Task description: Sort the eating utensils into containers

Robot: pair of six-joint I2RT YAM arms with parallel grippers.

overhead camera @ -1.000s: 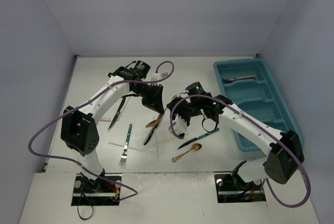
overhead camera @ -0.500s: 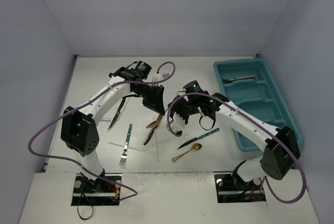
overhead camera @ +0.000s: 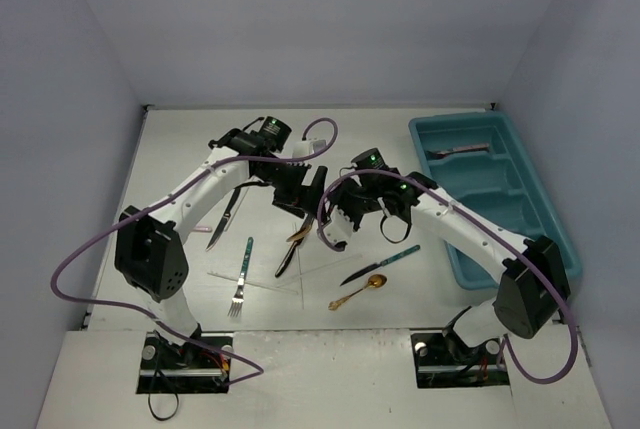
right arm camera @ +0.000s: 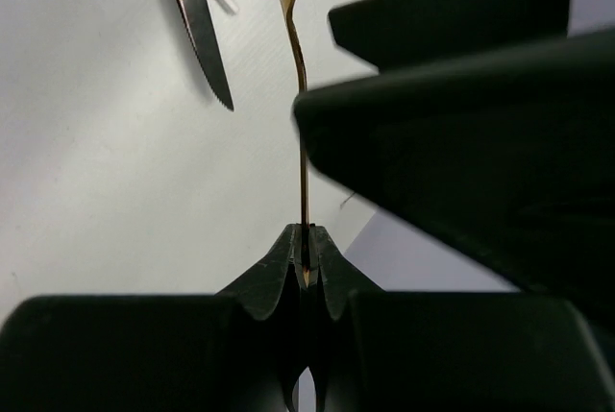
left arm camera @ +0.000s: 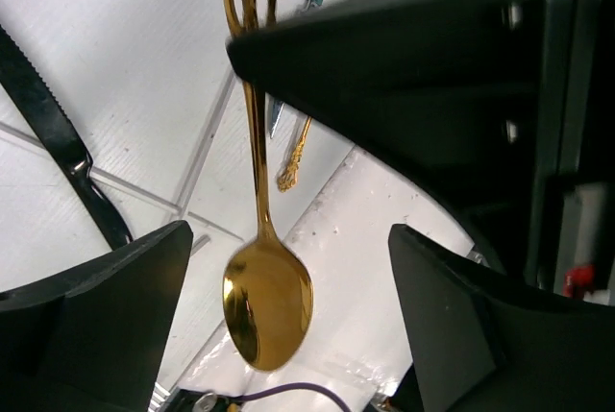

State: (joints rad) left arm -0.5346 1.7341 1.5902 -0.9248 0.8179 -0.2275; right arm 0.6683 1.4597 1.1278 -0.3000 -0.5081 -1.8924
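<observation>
Walls [overhead camera: 300, 29] close the white bench [overhead camera: 400, 134] at the back and on both sides. The tray [overhead camera: 548, 199] lies along the right wall, its far end near the back corner. Bare bench shows behind the arms up to the back wall and down the left side; the near half carries the loose pieces.

Both claws meet over mid-bench, left of the tray and well apart from it. The right claw [right arm camera: 306, 256] is pressed together, pinching the thin handle of a gold spoon [left arm camera: 266, 311] edge-on. The left claw [left arm camera: 288, 239] is spread wide, with one finger on each side of the spoon's bowl and neither touching it. The bowl hangs between them above the bench.

Around the claws lie:
- a dark knife [overhead camera: 222, 219] by the left arm
- another knife [overhead camera: 287, 259] just nearer than the claws
- a teal-handled fork [overhead camera: 241, 274] crossing thin white sticks [overhead camera: 270, 284]
- a teal knife [overhead camera: 382, 263] and, just beside it, a second spoon [overhead camera: 357, 293]

The tray's short far compartment holds one grey piece [overhead camera: 457, 152], lying crosswise. Its long compartments run toward the near edge. In the top view the right arm crosses in front of the tray's left wall.
</observation>
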